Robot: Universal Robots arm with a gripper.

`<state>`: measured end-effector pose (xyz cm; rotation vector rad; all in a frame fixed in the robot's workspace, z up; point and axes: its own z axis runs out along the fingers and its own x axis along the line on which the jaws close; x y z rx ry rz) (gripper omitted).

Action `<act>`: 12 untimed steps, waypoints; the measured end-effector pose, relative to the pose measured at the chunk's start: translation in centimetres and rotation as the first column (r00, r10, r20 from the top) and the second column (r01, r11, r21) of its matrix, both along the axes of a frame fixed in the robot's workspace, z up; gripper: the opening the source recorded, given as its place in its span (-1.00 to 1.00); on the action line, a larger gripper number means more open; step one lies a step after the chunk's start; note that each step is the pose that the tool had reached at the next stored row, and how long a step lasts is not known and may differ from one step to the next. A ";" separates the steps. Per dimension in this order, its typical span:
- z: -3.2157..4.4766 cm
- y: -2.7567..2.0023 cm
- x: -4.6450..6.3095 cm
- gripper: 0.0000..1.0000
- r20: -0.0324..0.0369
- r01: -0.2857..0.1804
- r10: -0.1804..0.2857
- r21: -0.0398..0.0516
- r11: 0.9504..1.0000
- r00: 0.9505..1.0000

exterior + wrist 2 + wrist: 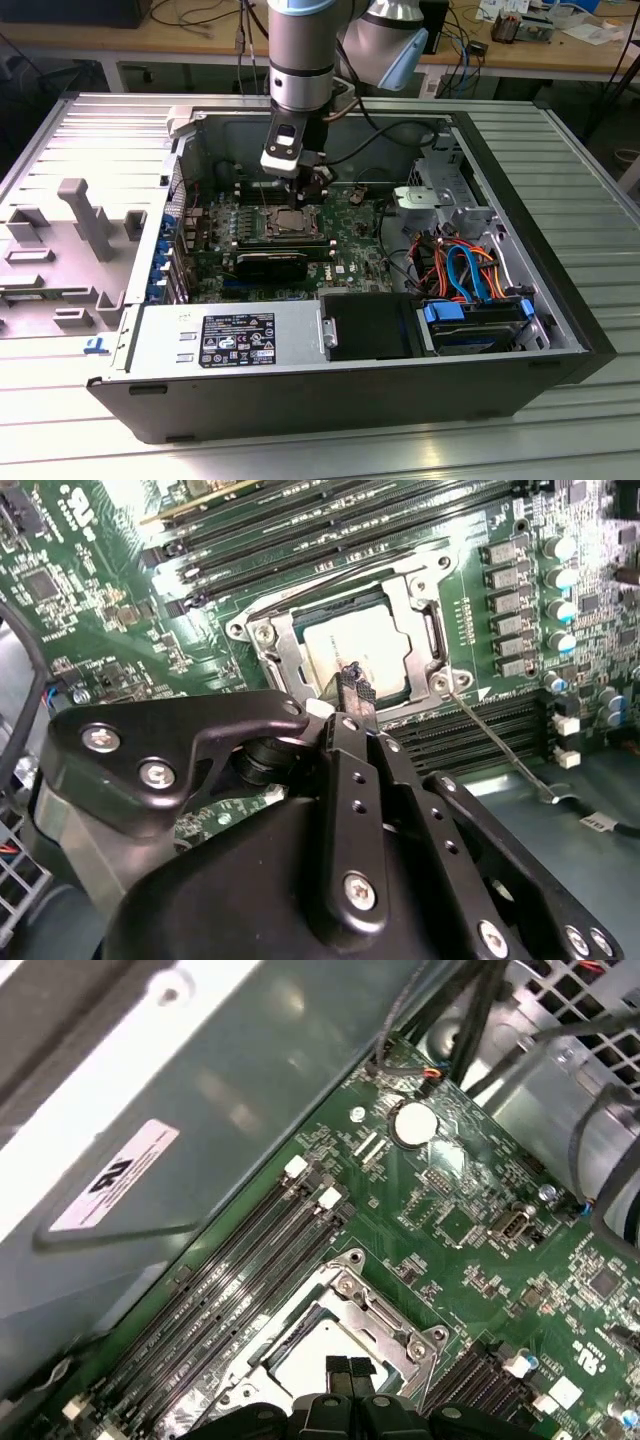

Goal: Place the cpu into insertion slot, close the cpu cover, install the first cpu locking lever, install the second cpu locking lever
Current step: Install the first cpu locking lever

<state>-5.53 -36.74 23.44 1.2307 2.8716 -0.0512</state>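
While the cpu (300,1360) sits under the cpu cover (375,1305), the claw (349,1375) hangs directly over it, pinched closed.

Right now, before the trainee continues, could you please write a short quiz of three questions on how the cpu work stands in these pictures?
1. True or false: the cpu already lies in the insertion slot.
2. Choose one: the cpu cover is A) lying flat around the cpu, B) standing upright, C) taken off and lying elsewhere.
3. Short answer: is the gripper, which hangs close above the cpu, open or shut?

Key: 1 true; 2 A; 3 shut.
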 end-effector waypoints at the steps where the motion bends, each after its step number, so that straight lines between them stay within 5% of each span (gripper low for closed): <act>1: 0.00 0.00 0.0 -0.79 0.000 -0.016 0.016 0.000 1.000 1.000; 12: 0.00 0.00 0.0 -0.79 0.000 -0.144 0.144 0.000 0.990 0.990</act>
